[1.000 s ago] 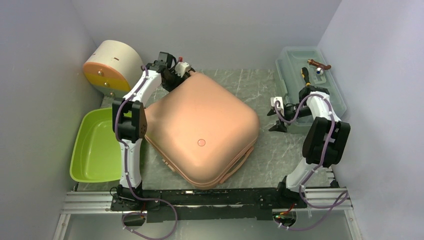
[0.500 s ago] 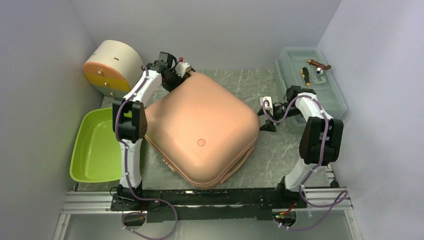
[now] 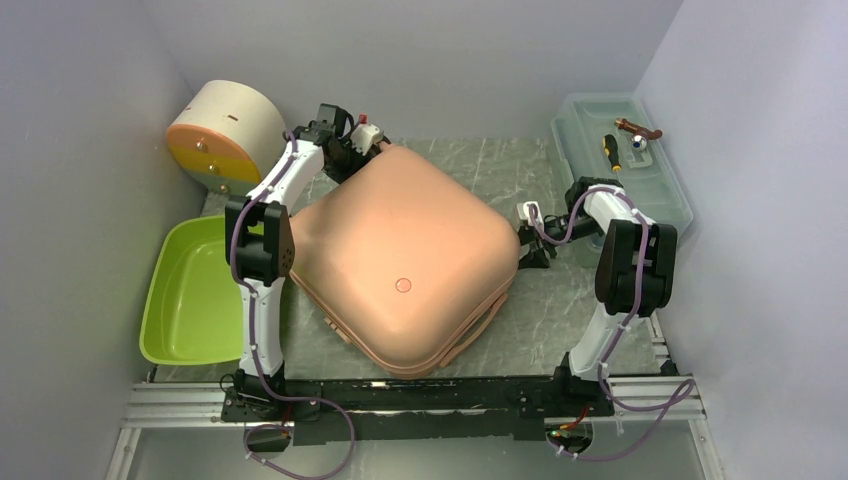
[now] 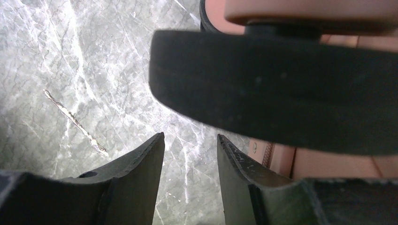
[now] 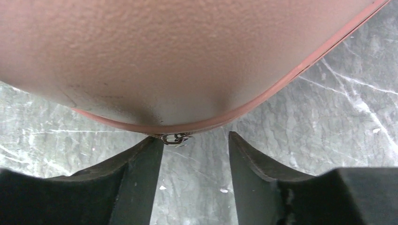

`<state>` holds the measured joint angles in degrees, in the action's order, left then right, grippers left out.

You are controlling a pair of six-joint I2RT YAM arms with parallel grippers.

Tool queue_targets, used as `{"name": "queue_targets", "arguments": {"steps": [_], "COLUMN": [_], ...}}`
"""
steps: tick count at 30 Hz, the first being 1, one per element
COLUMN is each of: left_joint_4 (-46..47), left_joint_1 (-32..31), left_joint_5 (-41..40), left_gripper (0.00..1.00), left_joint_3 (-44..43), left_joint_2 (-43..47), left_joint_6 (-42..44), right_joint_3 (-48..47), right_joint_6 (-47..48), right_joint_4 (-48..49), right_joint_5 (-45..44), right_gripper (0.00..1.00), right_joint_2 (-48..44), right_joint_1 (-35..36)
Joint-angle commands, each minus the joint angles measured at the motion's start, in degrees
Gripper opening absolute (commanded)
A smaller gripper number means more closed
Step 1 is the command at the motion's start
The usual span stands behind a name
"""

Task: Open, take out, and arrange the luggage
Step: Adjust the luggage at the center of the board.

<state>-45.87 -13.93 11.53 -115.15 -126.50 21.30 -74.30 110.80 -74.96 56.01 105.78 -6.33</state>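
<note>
Right wrist view: my right pincer [image 5: 196, 154], fingers apart, faces the zipper pull [image 5: 176, 138] of the shut luggage [image 3: 400, 255], mid-table. My left pincer [image 4: 190, 150], slightly apart and empty, sits beside a wheel [image 4: 281, 89]. Opening step; next, I judge, close on the pull.

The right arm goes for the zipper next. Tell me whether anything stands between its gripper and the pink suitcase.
Nothing visible does. The right gripper is open at a corner of the suitcase; only bare table and the metal zipper pull lie ahead.
</note>
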Motion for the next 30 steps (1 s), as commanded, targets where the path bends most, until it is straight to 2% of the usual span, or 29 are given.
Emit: {"name": "queue_targets", "arguments": {"steps": [1,3,6,13,16,22,30], "left_joint_4": [-6.1,-5.9,-5.7,-5.7,-5.5,-4.6,-4.3], "left_joint_1": [-6.1,-6.1,-6.1,-6.1,-6.2,-7.0,-8.2], "left_joint_5": [8.5,8.6,8.7,8.9,9.0,9.0,9.3], "left_gripper": [0.51,0.51,0.51,0.51,0.5,0.49,0.49], "left_joint_3": [0.4,0.7,1.2,1.6,1.8,3.3,4.4], "left_joint_2": [1.8,2.0,2.4,2.5,2.8,3.7,3.8], "left_joint_6": [-3.1,-3.1,-3.1,-3.1,-3.2,-3.2,-3.4], "right_joint_3": [-3.7,-4.3,-4.0,-2.9,-1.5,2.0,6.8], "right_joint_6": [0.3,-0.1,-1.1,-6.6,-13.3,-32.6,-53.0], "right_joint_4": [-1.7,-2.0,-1.1,3.0,8.9,27.0,49.7], "right_joint_5": [6.0,5.6,4.8,3.1,2.4,-0.3,-10.3], "right_gripper": [0.49,0.41,0.23,0.0,0.0,0.0,0.0], "right_joint_2": [0.3,0.7,0.3,-1.0,-2.7,-6.4,-9.3], "right_joint_1": [0.4,0.4,0.4,0.1,0.0,0.9,6.0]}}
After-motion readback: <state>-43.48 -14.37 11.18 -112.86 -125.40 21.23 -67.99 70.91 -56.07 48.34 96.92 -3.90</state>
